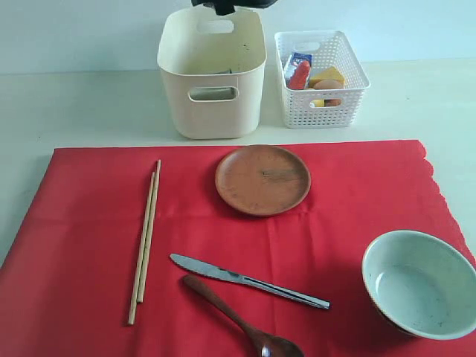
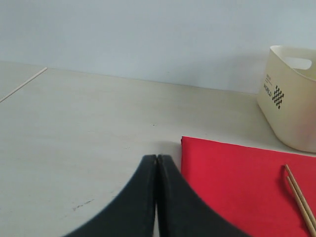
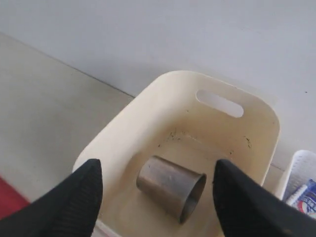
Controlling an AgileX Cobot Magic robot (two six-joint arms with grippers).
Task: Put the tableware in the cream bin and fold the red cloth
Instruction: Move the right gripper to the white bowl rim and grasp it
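Observation:
The red cloth [image 1: 89, 223] lies flat and carries the brown plate [image 1: 262, 179], chopsticks [image 1: 145, 239], steel knife [image 1: 245, 280], dark wooden spoon [image 1: 242, 320] and pale green bowl [image 1: 421, 282]. The cream bin [image 1: 212, 71] stands behind it. In the right wrist view the grey metal cup [image 3: 170, 186] lies on its side on the floor of the cream bin [image 3: 148, 118], and my right gripper [image 3: 157, 170] hangs open above it, holding nothing. My left gripper [image 2: 156, 159] is shut and empty over bare table beside the cloth's corner [image 2: 183, 141].
A white lattice basket [image 1: 321, 78] with a carton and food items stands to the right of the bin. The cloth's scalloped edge [image 1: 439, 186] runs down the right side. A dark piece of the right arm [image 1: 227, 6] shows above the bin.

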